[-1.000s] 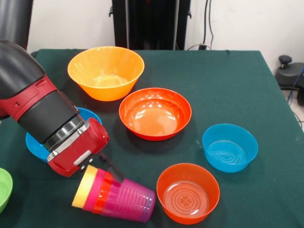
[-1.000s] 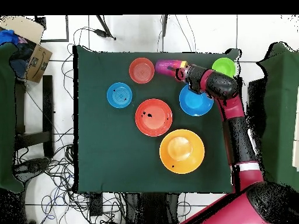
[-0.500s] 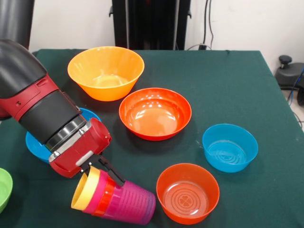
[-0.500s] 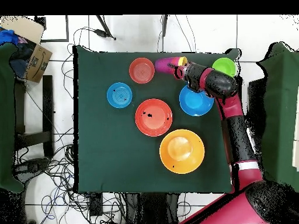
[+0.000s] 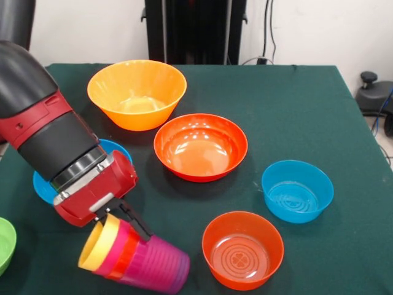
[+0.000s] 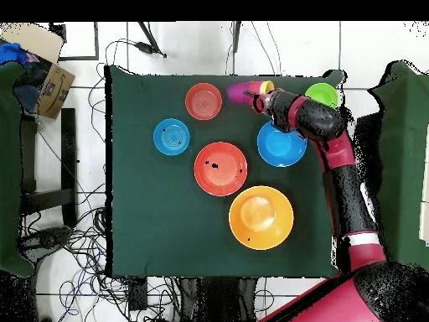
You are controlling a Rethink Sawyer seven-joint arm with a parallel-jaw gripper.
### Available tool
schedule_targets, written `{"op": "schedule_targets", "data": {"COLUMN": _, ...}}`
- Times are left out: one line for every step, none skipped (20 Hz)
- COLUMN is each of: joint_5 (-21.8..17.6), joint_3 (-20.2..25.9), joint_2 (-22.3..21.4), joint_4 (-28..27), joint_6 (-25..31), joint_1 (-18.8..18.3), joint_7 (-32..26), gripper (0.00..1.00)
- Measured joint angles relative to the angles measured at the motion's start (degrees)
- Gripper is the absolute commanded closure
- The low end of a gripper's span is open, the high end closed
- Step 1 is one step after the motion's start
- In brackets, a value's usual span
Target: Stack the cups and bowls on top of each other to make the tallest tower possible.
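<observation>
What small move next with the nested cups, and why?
Probably keep tilting the cup stack upright onto its purple base: it leans with the yellow rim raised, the fingers gripping its rim, and open green cloth beneath it before the small orange bowl.

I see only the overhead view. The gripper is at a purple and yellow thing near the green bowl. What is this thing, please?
Observer: In the front view it is the cup stack: four nested tumblers, purple outermost, then orange, crimson and yellow rims.
Operator: Does it stand upright?
Observer: No. It is tilted far over, with the gripper at its mouth end and its purple base toward the small orange bowl.
Operator: Is the large orange-yellow bowl deep?
Observer: Yes, the large orange-yellow bowl has high walls. The red-orange bowl beside it is clearly shallower.
</observation>
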Motion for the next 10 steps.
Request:
{"op": "schedule_targets", "data": {"joint_5": -0.2, "joint_3": -0.5, "joint_2": -0.6, "joint_4": 0.2, "joint_6": -0.7, "joint_1": 0.2, "joint_7": 0.0, "gripper": 1.00}}
{"op": "schedule_targets", "data": {"joint_5": -0.3, "joint_3": -0.9, "joint_2": -1.2, "joint_4": 0.4, "joint_6": -1.5, "joint_1": 0.3, "joint_7": 0.1, "gripper": 1.00}}
{"op": "schedule_targets", "data": {"joint_5": -0.6, "joint_3": -1.6, "joint_2": -2.1, "joint_4": 0.8, "joint_6": -2.6, "joint_1": 0.6, "joint_7": 0.2, "gripper": 1.00}}
{"op": "schedule_targets", "data": {"joint_5": -0.7, "joint_3": -2.0, "joint_2": -2.7, "joint_4": 1.0, "joint_6": -3.5, "joint_1": 0.8, "joint_7": 0.3, "gripper": 1.00}}
{"op": "schedule_targets", "data": {"joint_5": -1.0, "joint_3": -2.7, "joint_2": -3.6, "joint_4": 1.5, "joint_6": -4.8, "joint_1": 1.0, "joint_7": 0.5, "gripper": 1.00}}
{"op": "schedule_targets", "data": {"joint_5": -1.3, "joint_3": -3.2, "joint_2": -4.3, "joint_4": 1.9, "joint_6": -5.9, "joint_1": 1.2, "joint_7": 0.7, "gripper": 1.00}}
{"op": "schedule_targets", "data": {"joint_5": -1.7, "joint_3": -4.0, "joint_2": -5.2, "joint_4": 2.5, "joint_6": -7.3, "joint_1": 1.4, "joint_7": 0.9, "gripper": 1.00}}
{"op": "schedule_targets", "data": {"joint_5": -1.9, "joint_3": -4.8, "joint_2": -6.0, "joint_4": 3.1, "joint_6": -8.6, "joint_1": 1.6, "joint_7": 1.1, "gripper": 1.00}}
{"op": "schedule_targets", "data": {"joint_5": -2.0, "joint_3": -5.2, "joint_2": -6.5, "joint_4": 3.5, "joint_6": -9.1, "joint_1": 1.7, "joint_7": 1.1, "gripper": 1.00}}
{"op": "schedule_targets", "data": {"joint_5": -2.1, "joint_3": -5.7, "joint_2": -7.0, "joint_4": 3.9, "joint_6": -9.8, "joint_1": 1.8, "joint_7": 1.2, "gripper": 1.00}}
